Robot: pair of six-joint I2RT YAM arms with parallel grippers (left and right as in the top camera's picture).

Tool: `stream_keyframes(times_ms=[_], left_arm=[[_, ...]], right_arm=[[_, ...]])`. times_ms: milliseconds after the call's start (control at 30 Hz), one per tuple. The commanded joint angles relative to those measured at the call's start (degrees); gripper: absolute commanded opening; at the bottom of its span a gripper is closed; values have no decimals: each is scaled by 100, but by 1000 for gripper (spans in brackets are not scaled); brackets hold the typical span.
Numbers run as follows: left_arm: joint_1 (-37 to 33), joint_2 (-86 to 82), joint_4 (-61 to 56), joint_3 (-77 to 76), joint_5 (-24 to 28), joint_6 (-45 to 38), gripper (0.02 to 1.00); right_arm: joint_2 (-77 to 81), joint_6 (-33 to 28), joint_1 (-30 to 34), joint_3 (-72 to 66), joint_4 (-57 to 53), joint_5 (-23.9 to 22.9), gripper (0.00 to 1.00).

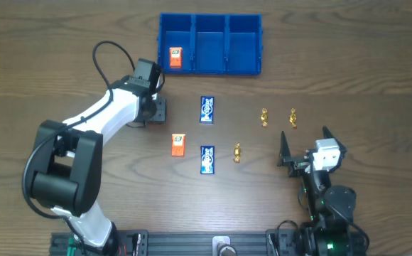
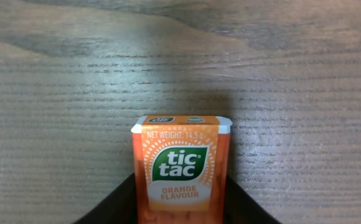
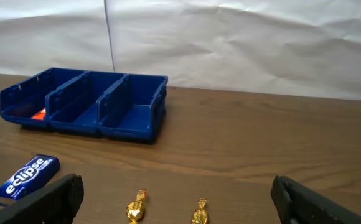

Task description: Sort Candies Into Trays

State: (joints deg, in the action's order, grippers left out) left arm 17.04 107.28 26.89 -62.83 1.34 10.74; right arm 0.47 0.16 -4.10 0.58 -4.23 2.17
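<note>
Candy on a wooden desk (image 1: pixel 355 78), below a blue tray (image 1: pixel 210 71) with three compartments.
Orange boxes, three: the tray box (image 1: pixel 175 58) lies in the left compartment, the loose box (image 1: pixel 179 144) lies flat on the desk, and the gripped box (image 2: pixel 182 162) sits in the left tool (image 2: pixel 180 186), whose fingers are clenched on its two sides. Blue gum packs, two: the upper pack (image 1: pixel 207 109) and the lower pack (image 1: pixel 207 159), the latter just beside the loose box. Gold candies, three: the left candy (image 1: pixel 264 116), the right candy (image 1: pixel 293 117) and the lower candy (image 1: pixel 237 152). The right tool (image 1: pixel 305 142) is spread wide and holds nothing, near the gold candies.
</note>
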Motion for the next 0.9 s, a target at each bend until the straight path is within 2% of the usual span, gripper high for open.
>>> stream_keyframes(times_ms=[33,200,333,500,900], left_arm=[[-20,144,7,-66,37,37,327],[-17,57,94,-258,42,177,312],[74,-382,614,-964,-37,391,316],[339,-623,1593,-2664,-645,610,327],[389,1690,3331,-6776,-595,601,327]], right_arm=[[-31,-68,-33,-13,-33,31,998],[-31,-68,-33,-13,-33,31,998],[-31,-66,-33,-13,-33,31,998],[-31,-68,-33,-13,-33,31,998],[-31,-68,-33,-13,-33,31,998]])
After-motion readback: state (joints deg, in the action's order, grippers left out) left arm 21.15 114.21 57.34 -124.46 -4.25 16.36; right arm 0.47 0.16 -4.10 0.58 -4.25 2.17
